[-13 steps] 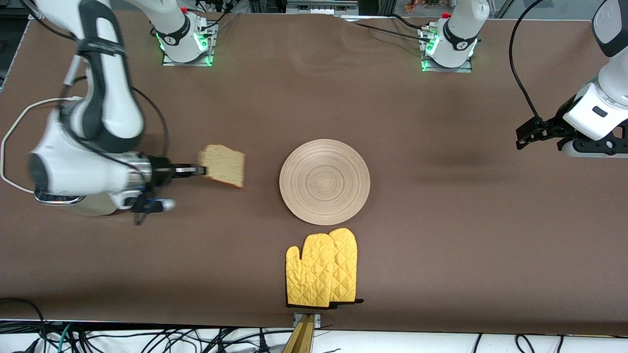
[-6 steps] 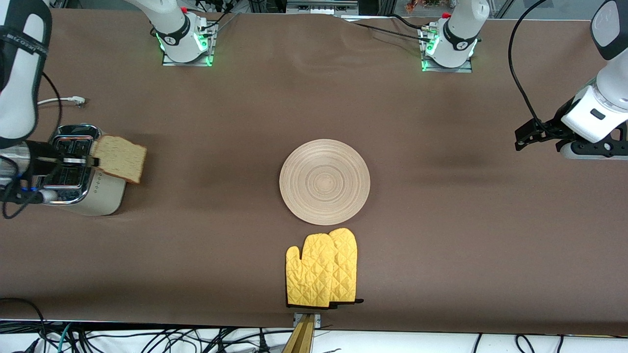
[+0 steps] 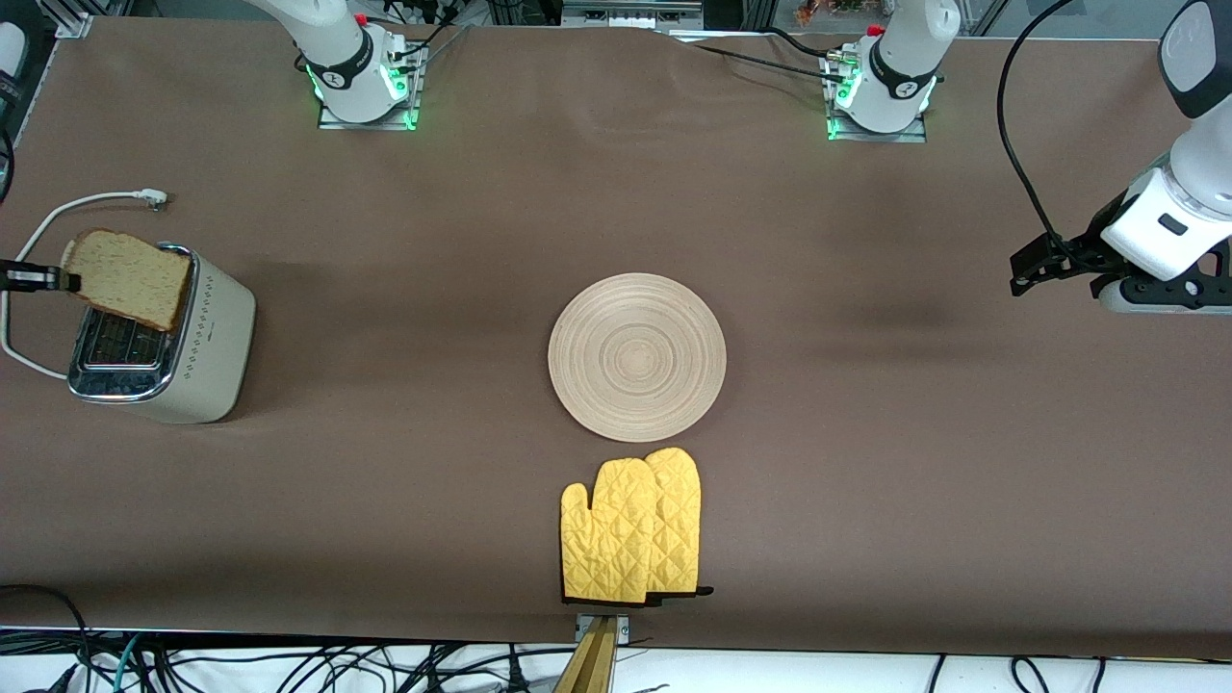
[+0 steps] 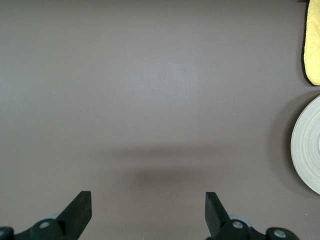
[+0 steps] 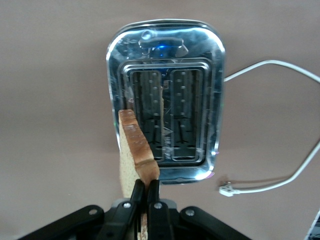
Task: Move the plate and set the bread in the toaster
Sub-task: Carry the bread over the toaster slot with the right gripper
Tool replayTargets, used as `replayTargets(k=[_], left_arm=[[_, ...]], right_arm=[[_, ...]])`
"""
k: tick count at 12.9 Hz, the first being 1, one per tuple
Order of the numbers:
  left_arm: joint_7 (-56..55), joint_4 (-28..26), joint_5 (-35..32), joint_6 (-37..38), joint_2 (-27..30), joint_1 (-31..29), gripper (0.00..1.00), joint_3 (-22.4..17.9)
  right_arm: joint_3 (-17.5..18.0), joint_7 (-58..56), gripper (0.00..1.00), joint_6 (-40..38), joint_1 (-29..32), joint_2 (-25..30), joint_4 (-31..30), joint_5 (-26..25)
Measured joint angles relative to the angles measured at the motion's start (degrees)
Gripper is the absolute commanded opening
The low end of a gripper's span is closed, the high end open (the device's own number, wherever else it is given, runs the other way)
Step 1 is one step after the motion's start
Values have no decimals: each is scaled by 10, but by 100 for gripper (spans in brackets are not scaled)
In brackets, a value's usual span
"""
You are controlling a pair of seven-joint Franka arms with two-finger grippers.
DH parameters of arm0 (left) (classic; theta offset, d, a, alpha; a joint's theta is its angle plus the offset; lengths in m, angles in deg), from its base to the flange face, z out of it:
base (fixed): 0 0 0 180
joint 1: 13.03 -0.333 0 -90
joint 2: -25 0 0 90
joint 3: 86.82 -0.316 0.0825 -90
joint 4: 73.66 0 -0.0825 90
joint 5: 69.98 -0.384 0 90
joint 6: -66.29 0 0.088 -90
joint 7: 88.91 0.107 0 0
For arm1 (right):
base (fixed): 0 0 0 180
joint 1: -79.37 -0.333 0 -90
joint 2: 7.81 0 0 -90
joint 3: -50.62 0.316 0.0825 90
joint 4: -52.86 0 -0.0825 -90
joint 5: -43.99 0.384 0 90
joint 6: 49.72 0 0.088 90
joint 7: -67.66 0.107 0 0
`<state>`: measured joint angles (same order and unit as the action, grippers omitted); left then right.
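- The right hand (image 5: 146, 200) is positioned above the toaster (image 3: 183, 356), at the right arm's end of the surface (image 3: 866, 433).
- The fingers (image 5: 153, 210) of the right hand are clamped together on the bread (image 3: 125, 279); the slice is gripped by one crust edge.
- The bread is held in the air over the toaster's chrome top, on edge and slightly tilted. In the right wrist view the bread (image 5: 136, 150) is seen edge-on over the rim of the top, beside one slot rather than inside it.
- Both slots (image 5: 165, 115) of the toaster (image 5: 165, 90) are seen uncovered in the right wrist view.
- A white cord (image 3: 58, 212) is laid on the surface beside the toaster, with its plug (image 3: 152, 198) lying loose.
- The plate (image 3: 637, 356) is set flat near the middle of the surface, well apart from the toaster.
- A pair of yellow oven mitts (image 3: 630, 527) is laid just beside the plate, nearer to the front camera.
- The left hand (image 4: 148, 212) is held in the air at the left arm's end of the surface, with its fingers (image 4: 80, 210) spread wide apart and nothing between them. The left arm is waiting.
- In the left wrist view, bare surface is seen below the left hand, with the plate (image 4: 307, 145) and a mitt (image 4: 312, 45) at the picture's edge.
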<state>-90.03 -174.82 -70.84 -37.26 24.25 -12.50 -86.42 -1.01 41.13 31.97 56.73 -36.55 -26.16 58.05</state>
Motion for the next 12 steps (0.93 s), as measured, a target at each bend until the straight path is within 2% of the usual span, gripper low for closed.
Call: replayTargets(k=[5,12], left_arm=[[0,0,0,1,-1,0,100,0],[0,1,0,1,-2,-1,100,-1]], right_arm=[[-8,-19,0,1,-2,-6,10,-18],[-6,-19,0,48,-2,-57,10,-18]])
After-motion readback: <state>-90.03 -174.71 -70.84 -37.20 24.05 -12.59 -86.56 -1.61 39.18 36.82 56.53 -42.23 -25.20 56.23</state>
